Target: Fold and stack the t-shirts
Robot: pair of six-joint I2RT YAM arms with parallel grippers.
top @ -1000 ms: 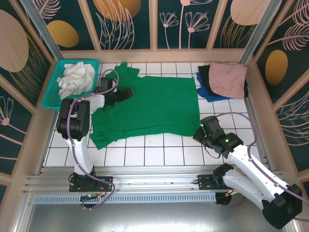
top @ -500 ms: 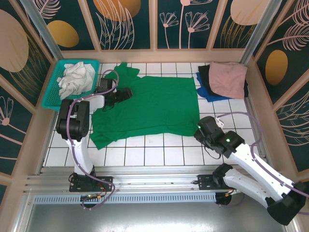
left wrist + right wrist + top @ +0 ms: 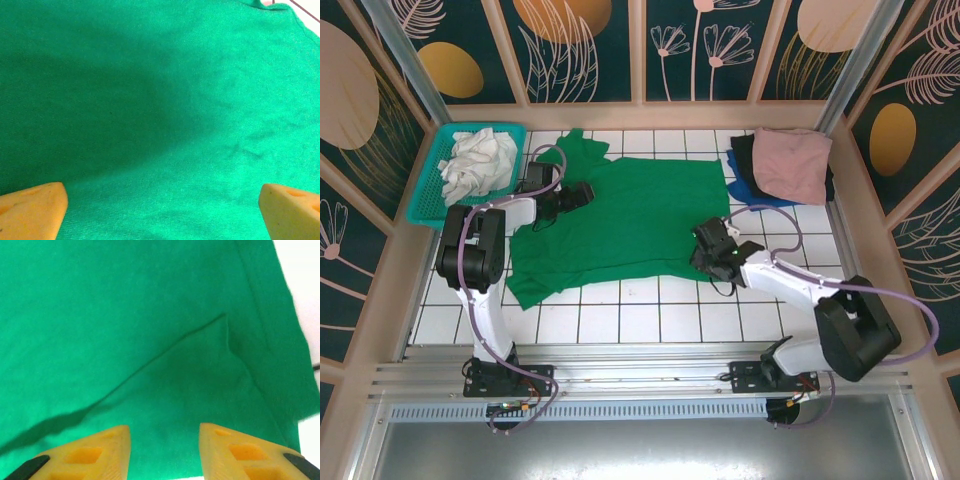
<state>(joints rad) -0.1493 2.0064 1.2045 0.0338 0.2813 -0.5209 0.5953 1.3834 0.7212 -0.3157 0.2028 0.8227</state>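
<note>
**Green t-shirt spread flat, both grippers stationed over it for a fold**

Item 1. Green t-shirt (image 3: 640, 215): lies open and mostly flat in the middle of the white tiled surface (image 3: 650, 310), one sleeve toward the far left. It is spread like this, I judge, so that edges can be picked up and carried across. A raised crease (image 3: 190, 340) runs through the cloth near its near-right corner.

Item 2. Finished stack: at the far right, right beside the green shirt's body. The pink shirt (image 3: 790, 160) sits on top, with the black shirt (image 3: 745, 150) and blue shirt (image 3: 745, 190) showing beneath. This looks like the place where folded pieces go.

Item 3. Left gripper (image 3: 162, 192): over the shirt's far-left shoulder area, jaws spread wide with only cloth between them and nothing held. It seems placed to take that side.

Item 4. Right gripper (image 3: 164, 432): over the near-right corner, just inside the hem. The jaws are partly apart and grip nothing, probably lined up to pinch the corner.

Item 5. Teal basket (image 3: 425, 195): far left, holding crumpled white cloth (image 3: 475, 160), not part of the stack.

Changes noted: a second ago the right gripper was off the shirt's right edge with its jaws together. It has since swung in over the corner and parted them. The left gripper, the shirt and the stack are unchanged.
</note>
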